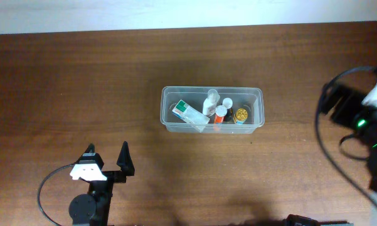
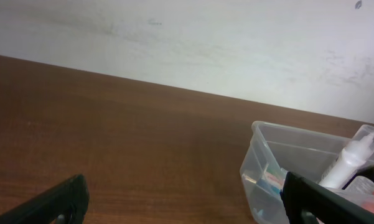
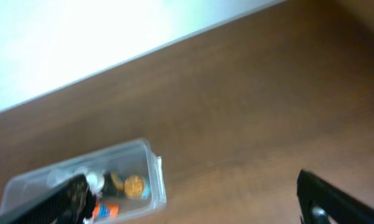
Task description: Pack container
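Left fingers (image 1: 124, 157) spread wide apart, holding nothing, touching nothing; in the left wrist view both dark tips (image 2: 62, 202) sit at the bottom corners with bare table between them.
Right fingers (image 3: 323, 196) likewise wide apart and empty in the right wrist view; one tip at lower left, the other at lower right; view blurred.

Clear, translucent plastic rectangular container (image 1: 165, 107) with rounded corners and a rim stands upright near the middle of the dark brown wooden table (image 1: 81, 75), long side running left to right; well apart from both sets of fingers.
Inside, from left to right: small white-and-green box (image 1: 189, 113) lying at a slant; white bottle with a nozzle tip (image 1: 210, 103); small white-capped orange bottle (image 1: 220, 114); small gold-lidded jar (image 1: 241, 115).
Left wrist view shows the container's near left corner (image 2: 261, 162) at far right, the white nozzle bottle (image 2: 351, 163) leaning above the rim.

Left arm (image 1: 88, 204) at the near left edge of the table, fingers pointing away toward the far side.
Right arm (image 1: 354, 113) at the right edge, cabled, a green light showing; its fingers cannot be made out from overhead.
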